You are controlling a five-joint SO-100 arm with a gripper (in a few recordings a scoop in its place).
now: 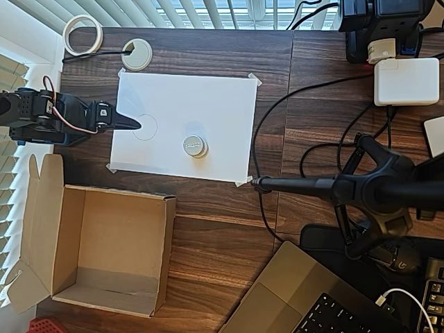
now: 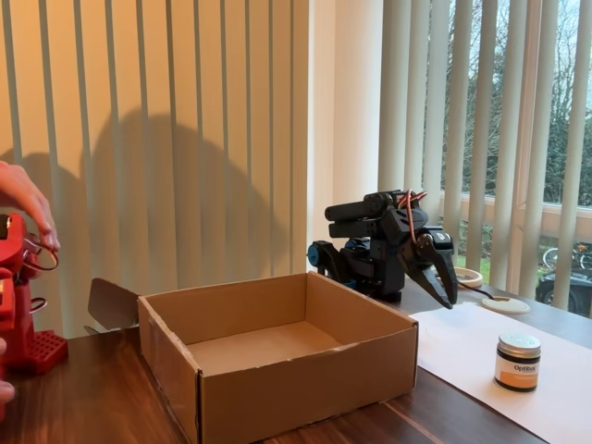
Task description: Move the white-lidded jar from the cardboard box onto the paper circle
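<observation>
A: Brown corrugated board is forming the cardboard box (image 1: 97, 250), which we are seeing at the lower left of the overhead view, flaps (image 1: 38, 229) spreading along its left side, its floor bare.

B: And the white-lidded jar (image 1: 195, 146)?

A: We are finding it standing upright on the white paper sheet (image 1: 208, 104), well apart from the box. In the fixed view the jar (image 2: 518, 362) is showing a dark body with an orange label.

B: Is it sitting on the paper circle (image 1: 145, 127)?

A: No. We are seeing 1 faint pencilled ring to the left of the jar in the overhead view, with the jar clear of it.

B: The gripper (image 1: 132, 125)?

A: It is pointing over the sheet's left edge, its tip at that ring. In the fixed view the gripper (image 2: 446, 289) is hanging above the table with its jaws together or nearly so, gripping nothing.
</observation>
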